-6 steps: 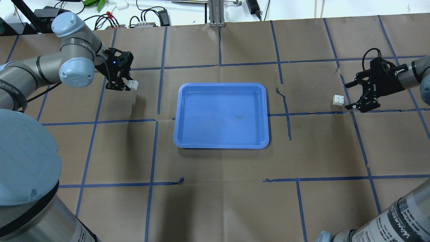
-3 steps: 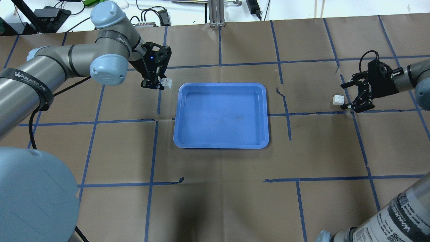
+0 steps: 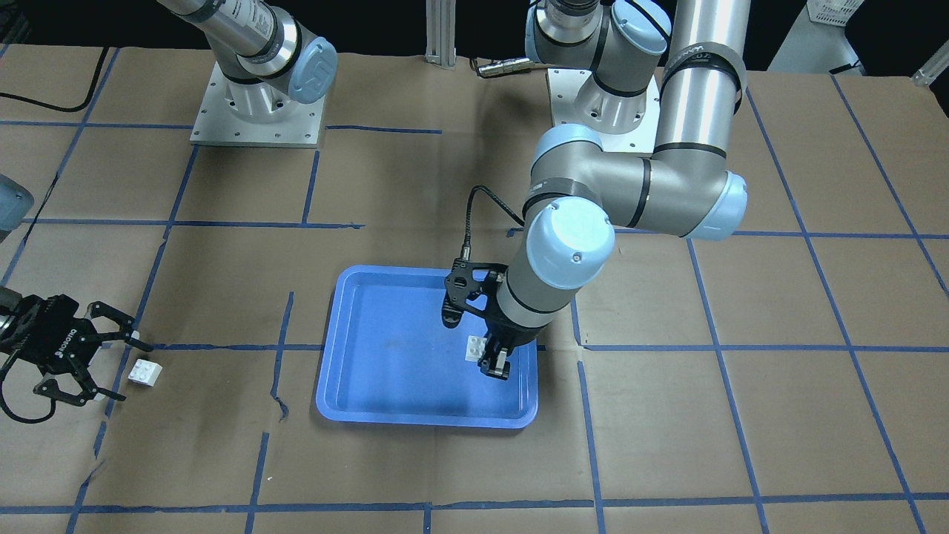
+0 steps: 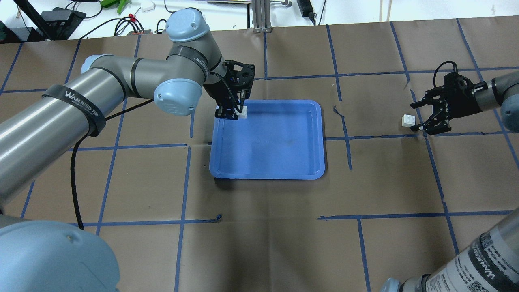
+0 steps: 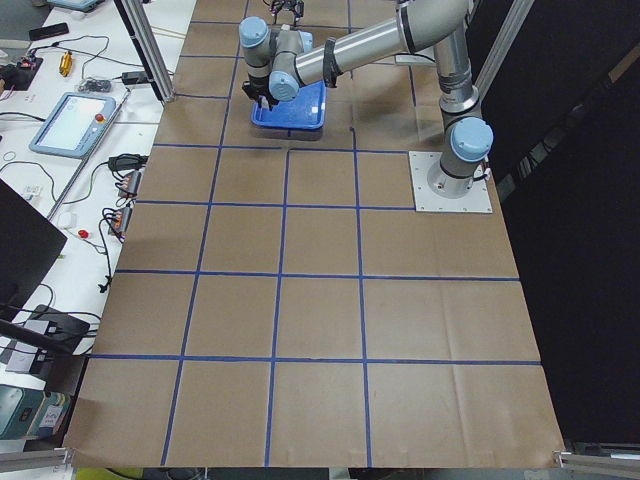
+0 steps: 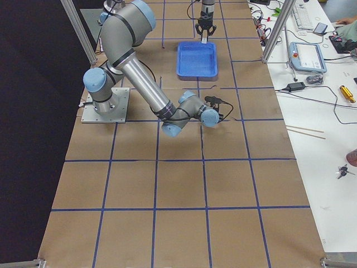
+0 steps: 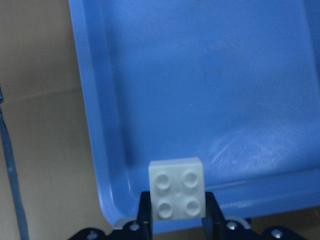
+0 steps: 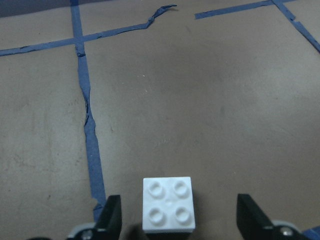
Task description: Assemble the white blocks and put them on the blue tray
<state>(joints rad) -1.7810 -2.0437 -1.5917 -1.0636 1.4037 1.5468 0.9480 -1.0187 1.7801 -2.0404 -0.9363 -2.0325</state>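
Note:
The blue tray (image 4: 267,175) lies mid-table. My left gripper (image 4: 236,113) is shut on one white block (image 4: 243,115), studs up, and holds it just above the tray's far left corner. This shows in the front view (image 3: 474,347) and the left wrist view (image 7: 177,195), where the tray wall (image 7: 95,125) is below it. The other white block (image 4: 408,120) sits on the paper at the right. My right gripper (image 4: 416,117) is open beside it. In the right wrist view this block (image 8: 167,204) lies between the spread fingers (image 8: 110,217), touching neither.
Brown paper with blue tape lines covers the table (image 4: 267,227). Cables and electronics (image 4: 174,20) lie beyond the far edge. The left arm's elbow (image 4: 178,95) hangs over the paper left of the tray. The tray floor holds nothing.
My left arm has swung right, carrying its white block from the table's left side to over the tray's far left corner. My right gripper has edged slightly closer to its block, still open.

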